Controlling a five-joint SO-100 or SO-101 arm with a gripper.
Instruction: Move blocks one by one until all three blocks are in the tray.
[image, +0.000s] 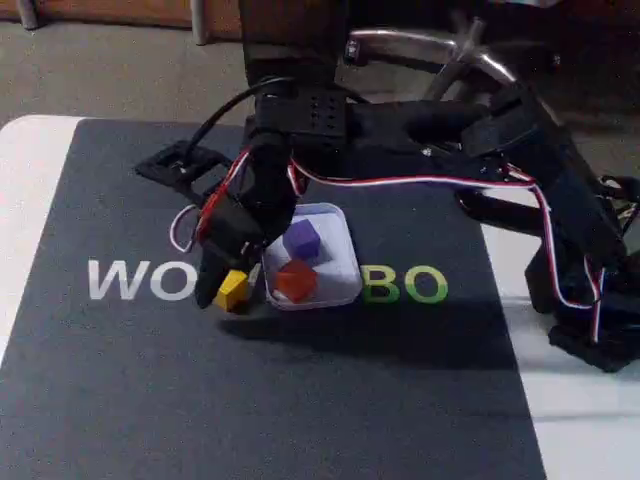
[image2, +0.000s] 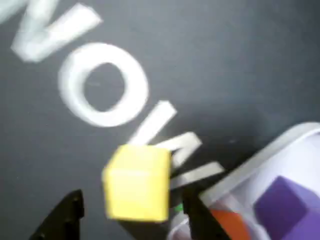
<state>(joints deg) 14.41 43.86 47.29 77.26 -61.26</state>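
The yellow block (image: 232, 290) rests on the dark mat just left of the tray (image: 343, 262). My gripper (image: 222, 284) is lowered over it. In the wrist view the yellow block (image2: 137, 182) sits between the two black fingertips, with a narrow gap on each side, so my gripper (image2: 132, 212) is open around it. The purple block (image: 302, 240) and the orange block (image: 295, 282) lie inside the pale tray. At the lower right of the wrist view I see the tray's rim (image2: 280, 145), the purple block (image2: 287, 205) and part of the orange block (image2: 232, 222).
A dark mat (image: 300, 400) with white and green lettering covers the white table (image: 25, 200). The arm's base (image: 590, 330) stands at the right edge with red and white wires along it. A chair base (image: 440, 50) is behind the table.
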